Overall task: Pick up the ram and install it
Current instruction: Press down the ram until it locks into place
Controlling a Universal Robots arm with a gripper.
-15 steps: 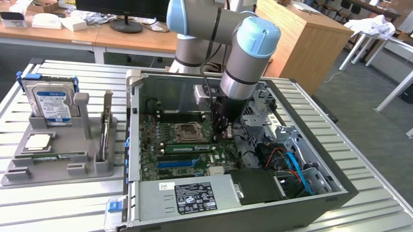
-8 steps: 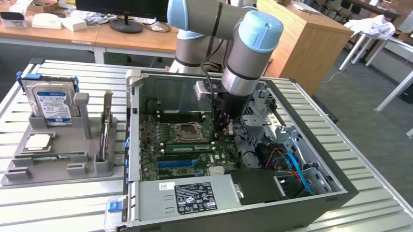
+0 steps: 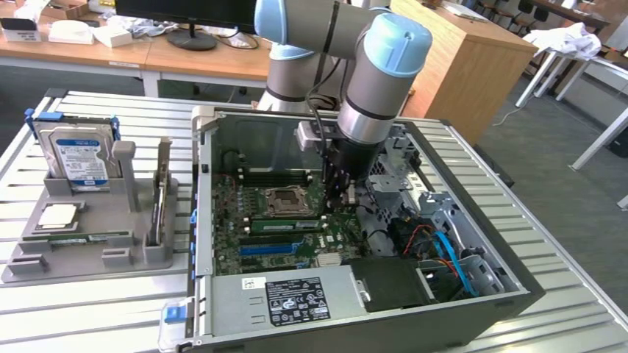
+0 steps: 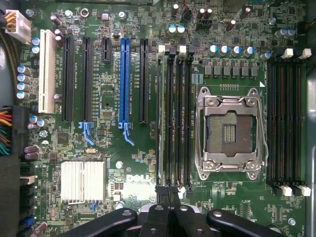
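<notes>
- The gripper (image 3: pixel 334 197) on the grey-and-pale-blue robot arm (image 3: pixel 378 73) is reaching down into the open black desktop computer case (image 3: pixel 510 294), right over the green motherboard (image 3: pixel 231 213).
- Fingers are clenched tight together with nothing between them. In the wrist view the dark gripper (image 4: pixel 170 210) sits at the near end of the row of black memory slots (image 4: pixel 180 113).
- The ram (image 3: pixel 284 224), a long thin green circuit-board strip, stands on edge in a slot just beside the square silver-framed processor socket (image 3: pixel 284 200).
- From the wrist camera the ram (image 4: pixel 161 123) shows edge-on in the outermost slot of that bank, on the side facing the long blue expansion slot (image 4: pixel 124 81), with the processor socket (image 4: pixel 231 131) on the other side of the bank.
- Can't tell whether the fingertips actually touch the stick or just hang above its end.
- On the exterior view's left, a grey plastic parts tray (image 3: pixel 137 254) sits on the slatted metal table (image 3: pixel 98 309), well apart from the gripper. It holds a silver hard drive with a blue-and-white label (image 3: pixel 79 158) standing upright and a square silver processor chip (image 3: pixel 57 215) lying flat.
</notes>
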